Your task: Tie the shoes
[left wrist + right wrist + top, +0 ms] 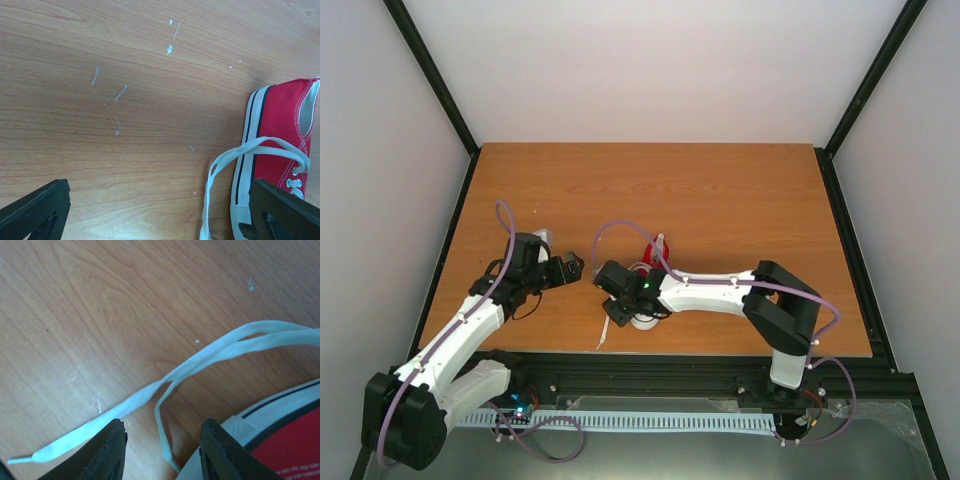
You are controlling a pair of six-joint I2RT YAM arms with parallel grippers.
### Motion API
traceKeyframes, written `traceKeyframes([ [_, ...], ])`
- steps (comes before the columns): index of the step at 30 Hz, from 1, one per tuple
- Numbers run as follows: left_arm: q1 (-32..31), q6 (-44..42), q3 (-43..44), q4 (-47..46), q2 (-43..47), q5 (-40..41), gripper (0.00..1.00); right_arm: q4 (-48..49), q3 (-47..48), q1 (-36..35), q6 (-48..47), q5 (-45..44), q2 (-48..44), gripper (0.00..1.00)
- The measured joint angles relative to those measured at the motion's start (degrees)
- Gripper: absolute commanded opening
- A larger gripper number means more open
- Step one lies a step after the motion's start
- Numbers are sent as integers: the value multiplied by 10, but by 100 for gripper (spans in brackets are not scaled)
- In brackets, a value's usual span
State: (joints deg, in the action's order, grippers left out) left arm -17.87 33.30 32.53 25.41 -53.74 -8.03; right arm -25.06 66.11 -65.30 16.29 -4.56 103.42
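The red sneaker (651,252) with a white toe cap lies on the wooden table (720,200), partly hidden under my right arm. In the left wrist view it (277,120) lies at the right edge, with a white lace loop (225,161) trailing over the wood. My left gripper (160,215) is open, empty, and just left of the shoe (572,268). My right gripper (162,452) is open over the shoe's left side (612,283). A thin strand of the white laces (165,440) runs between its fingers without being pinched. The shoe's sole (280,412) shows at lower right.
A loose lace end (605,335) trails toward the table's near edge. White scuff marks (117,95) dot the wood. A black frame rail (670,365) runs along the near edge. White walls enclose the table on three sides.
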Motion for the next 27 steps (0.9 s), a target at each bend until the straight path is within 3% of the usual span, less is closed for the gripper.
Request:
traceKeyframes([
  [20, 0, -10, -16, 0, -3, -21, 99, -18, 46, 0, -6, -9, 74, 31],
  [27, 0, -16, -18, 0, -3, -44, 98, -25, 49, 0, -7, 9, 75, 40],
])
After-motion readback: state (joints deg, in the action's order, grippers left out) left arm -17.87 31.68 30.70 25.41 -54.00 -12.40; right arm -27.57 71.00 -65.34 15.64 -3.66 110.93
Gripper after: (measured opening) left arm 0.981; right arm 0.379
